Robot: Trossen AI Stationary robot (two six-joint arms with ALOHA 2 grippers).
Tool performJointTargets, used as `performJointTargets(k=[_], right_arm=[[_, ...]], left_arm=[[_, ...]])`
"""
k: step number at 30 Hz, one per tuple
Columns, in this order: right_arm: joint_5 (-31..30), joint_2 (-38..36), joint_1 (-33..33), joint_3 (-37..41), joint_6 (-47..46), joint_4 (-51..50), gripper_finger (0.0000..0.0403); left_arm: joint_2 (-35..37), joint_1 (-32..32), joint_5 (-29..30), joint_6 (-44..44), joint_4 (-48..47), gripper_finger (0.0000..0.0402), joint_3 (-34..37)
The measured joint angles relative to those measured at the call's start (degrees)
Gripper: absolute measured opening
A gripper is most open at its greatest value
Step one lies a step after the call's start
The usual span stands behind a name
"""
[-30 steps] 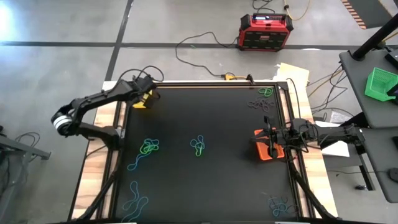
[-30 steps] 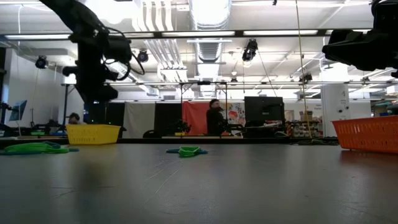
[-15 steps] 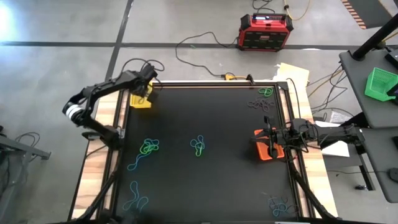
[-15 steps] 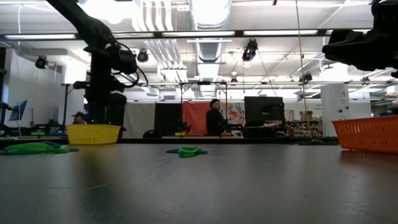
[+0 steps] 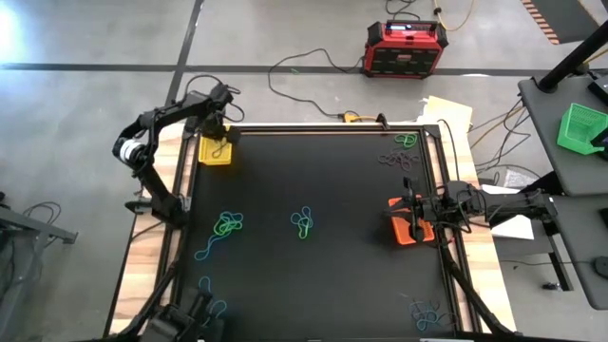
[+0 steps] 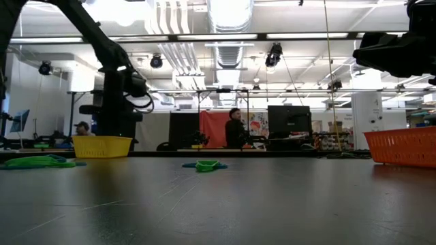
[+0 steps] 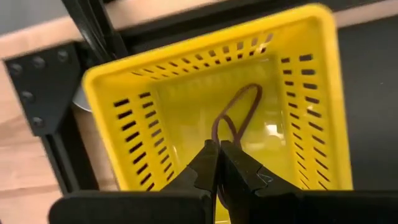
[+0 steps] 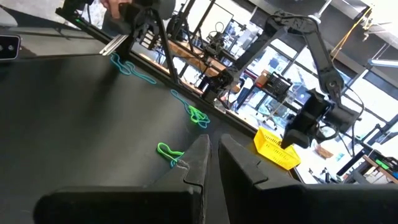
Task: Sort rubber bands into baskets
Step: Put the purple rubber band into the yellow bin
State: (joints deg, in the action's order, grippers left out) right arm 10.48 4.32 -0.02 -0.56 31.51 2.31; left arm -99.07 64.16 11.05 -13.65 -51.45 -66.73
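Observation:
A yellow basket (image 5: pixel 216 150) stands at the table's far left corner. My left gripper (image 5: pixel 220 139) hangs right over it, pointing down, shut on a dark purple rubber band (image 7: pixel 239 115). An orange basket (image 5: pixel 412 234) stands at the right edge, with my right gripper (image 5: pixel 407 218) level above it, slightly open and holding nothing. Loose rubber bands lie flat on the black mat: green ones (image 5: pixel 228 226) (image 5: pixel 302 223), blue ones (image 5: pixel 207 306), dark ones (image 5: pixel 399 157). A green basket (image 5: pixel 579 128) sits on a side table beyond the right edge. My left gripper pinches one end of the dark band's loop (image 7: pixel 217 138) between its two fingertips, coming from above and pointing down. The rest of the loop hangs slack below the fingers, inside the yellow basket (image 7: pixel 186 124). Whether it touches the basket's floor I cannot tell.
A few more bands lie at the near right corner (image 5: pixel 427 313). A red and black box (image 5: pixel 406 47) and cables lie on the floor past the far edge. The mat's middle has a small pile of blue and green bands.
My left arm has swung toward the table's far edge, and its gripper has tipped to point more steeply down over the yellow basket. It stays shut on the dark band. More of the basket shows from above than before. My right arm has kept still.

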Motion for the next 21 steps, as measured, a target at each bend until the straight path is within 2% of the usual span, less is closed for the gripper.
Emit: performJointTargets(k=[16, 21], right_arm=[[0.0, 0.0, 0.0, 0.0, 0.0, 0.0, 0.0029], [0.0, 0.0, 0.0, 0.0, 0.0, 0.0, 0.0029]], left_arm=[[-3.0, -0.1, 0.2, 1.2, 0.4, 0.0000, 0.8], [-3.0, -0.2, 0.4, 1.0, 0.1, 0.0014, 0.8]])
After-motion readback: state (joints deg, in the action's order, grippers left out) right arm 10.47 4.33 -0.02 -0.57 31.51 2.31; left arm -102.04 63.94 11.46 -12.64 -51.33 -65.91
